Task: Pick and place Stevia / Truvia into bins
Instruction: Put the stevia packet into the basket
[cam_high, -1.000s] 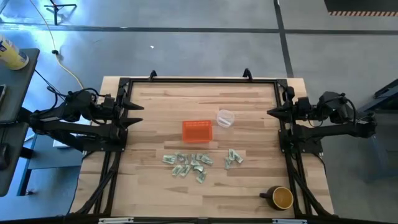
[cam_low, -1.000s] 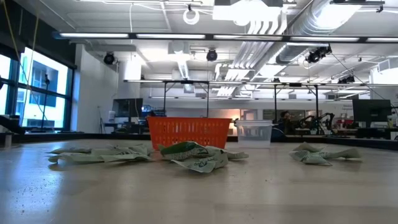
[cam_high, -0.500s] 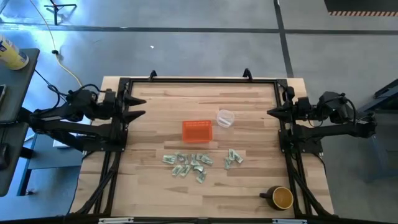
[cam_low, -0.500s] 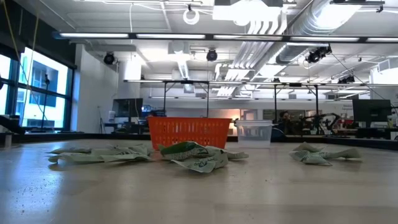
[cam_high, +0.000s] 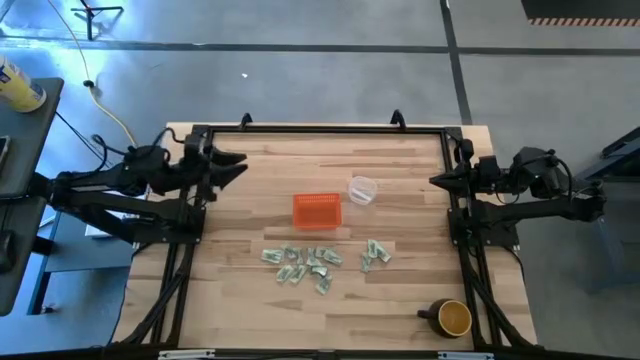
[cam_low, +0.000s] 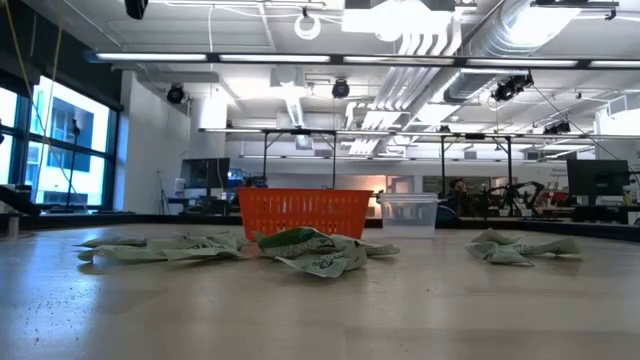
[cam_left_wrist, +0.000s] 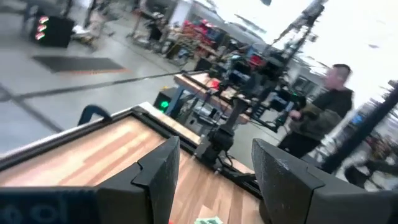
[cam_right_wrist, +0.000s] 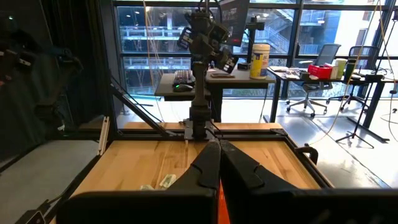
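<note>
Left wrist view alone: person (cam_left_wrist: 323, 121) beyond table (cam_left_wrist: 93, 149)

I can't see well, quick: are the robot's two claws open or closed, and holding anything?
Left gripper: open, holding nothing, over the table's left edge.
Right gripper: closed, holding nothing, at the table's right edge.

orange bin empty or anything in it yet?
Looks empty: the high view shows only the orange bin's own floor. All sachets lie on the table in front of it.
</note>
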